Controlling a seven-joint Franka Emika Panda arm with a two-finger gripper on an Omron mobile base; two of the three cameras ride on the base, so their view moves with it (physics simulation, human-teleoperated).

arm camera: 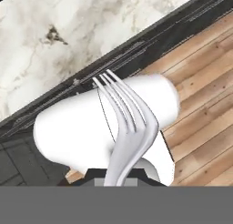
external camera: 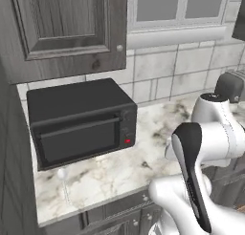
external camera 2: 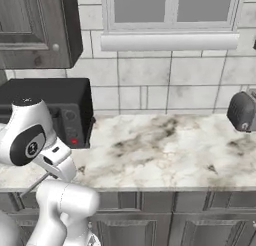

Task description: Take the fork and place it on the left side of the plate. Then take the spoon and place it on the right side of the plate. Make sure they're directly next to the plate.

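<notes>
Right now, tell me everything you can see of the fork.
The fork is slim, shiny silvery-grey, metal by its look, with four narrow, slightly curved prongs fanning from a narrow neck. Its handle runs down into the tool, which is shut on it, so the handle's end is hidden. It is lifted clear of the marble counter, prongs pointing away from the hand toward the counter's dark front edge. Behind it lie the robot's white body and the wooden floor. Nothing else touches it.
</notes>
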